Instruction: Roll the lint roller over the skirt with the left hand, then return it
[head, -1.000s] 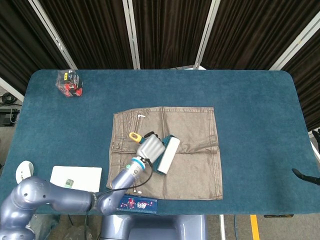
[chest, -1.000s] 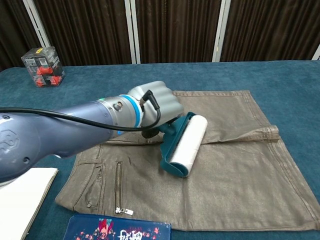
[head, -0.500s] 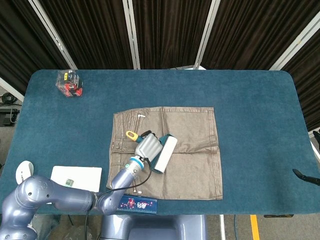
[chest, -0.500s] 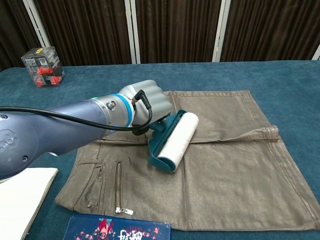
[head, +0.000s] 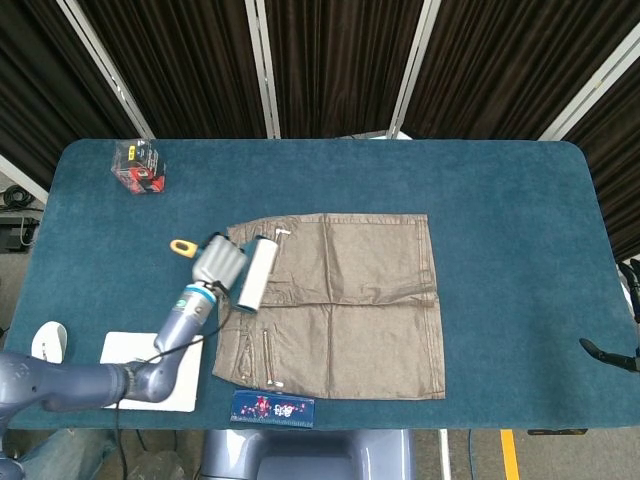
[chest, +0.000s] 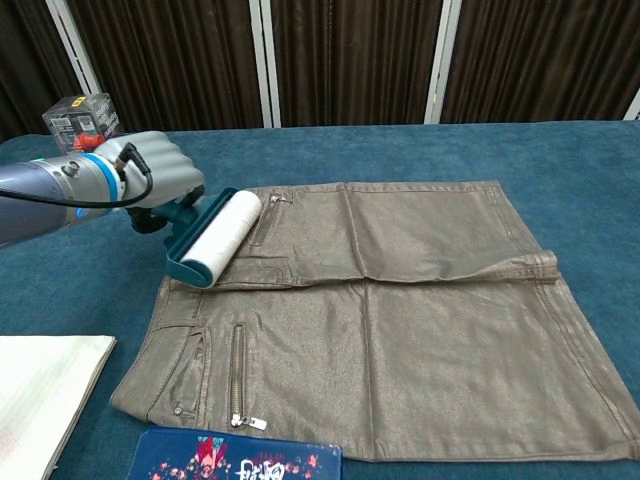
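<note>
Gripping lint roller (chest: 213, 238), left hand (chest: 152, 178) sits w/ roller just right, at skirt (chest: 400, 320) edge.

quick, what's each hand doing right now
Left hand: holding the teal-framed lint roller with the white roll, at the left edge of the brown skirt.
Right hand: open, only partly in view.

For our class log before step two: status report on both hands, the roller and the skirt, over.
Left hand grips lint roller at the skirt's left edge. Right hand open, only partly in view. Nothing blocking the roller.
</note>
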